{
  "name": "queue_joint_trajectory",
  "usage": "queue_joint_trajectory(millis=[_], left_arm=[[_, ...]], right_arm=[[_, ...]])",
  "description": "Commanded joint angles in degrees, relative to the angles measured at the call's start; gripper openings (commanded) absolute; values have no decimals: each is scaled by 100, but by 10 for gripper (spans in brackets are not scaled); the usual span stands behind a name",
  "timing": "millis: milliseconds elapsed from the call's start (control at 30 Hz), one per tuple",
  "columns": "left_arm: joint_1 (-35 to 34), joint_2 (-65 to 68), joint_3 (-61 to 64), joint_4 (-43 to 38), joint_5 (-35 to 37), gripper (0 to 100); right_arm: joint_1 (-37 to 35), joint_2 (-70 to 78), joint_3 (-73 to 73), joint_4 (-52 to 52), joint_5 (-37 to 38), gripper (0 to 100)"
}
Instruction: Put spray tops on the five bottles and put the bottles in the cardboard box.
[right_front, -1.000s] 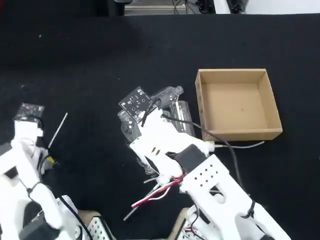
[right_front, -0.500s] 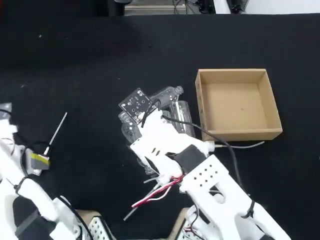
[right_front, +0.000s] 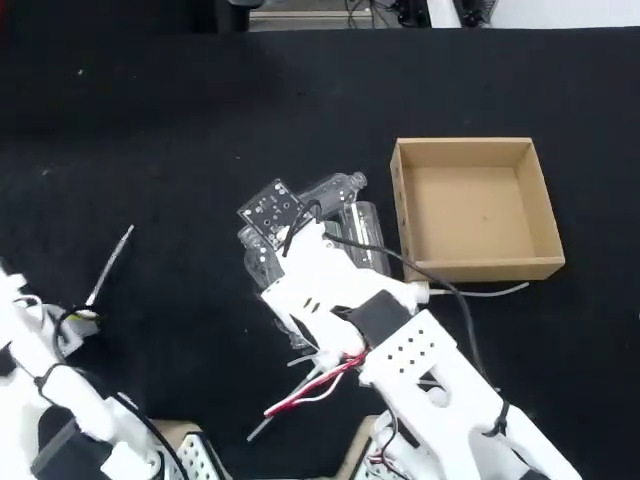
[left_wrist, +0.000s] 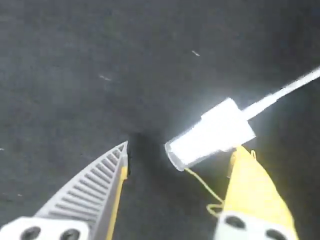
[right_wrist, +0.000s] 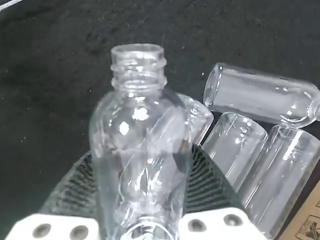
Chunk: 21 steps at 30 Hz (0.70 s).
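Clamping an uncapped clear bottle (right_wrist: 137, 115) in the right pincer (right_wrist: 142, 156); hovering the left pincer (left_wrist: 182, 149), spread wide, around a white spray top (left_wrist: 212, 131).

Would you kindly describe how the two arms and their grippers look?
Both arms are white. The right arm carries a black band, red wires and a black cable. Left gripper: one grey ribbed finger, one yellow. Right gripper: black ribbed fingers.
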Motion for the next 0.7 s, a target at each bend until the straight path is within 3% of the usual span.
queue_joint_trajectory(millis=[0, 300, 500, 667], left_arm=[[-479, -53, -171, -316, -457, 296], [-910, 9, -813, -396, -1081, 296], [-910, 18, -743, -1231, -1178, 298], [-1024, 18, -673, -1213, -1609, 297]], right_arm=[[-62, 4, -57, -141, -44, 11], [-62, 4, -57, -141, -44, 11], [-62, 4, -57, -141, -44, 11], [-62, 4, -48, -141, -44, 11]])
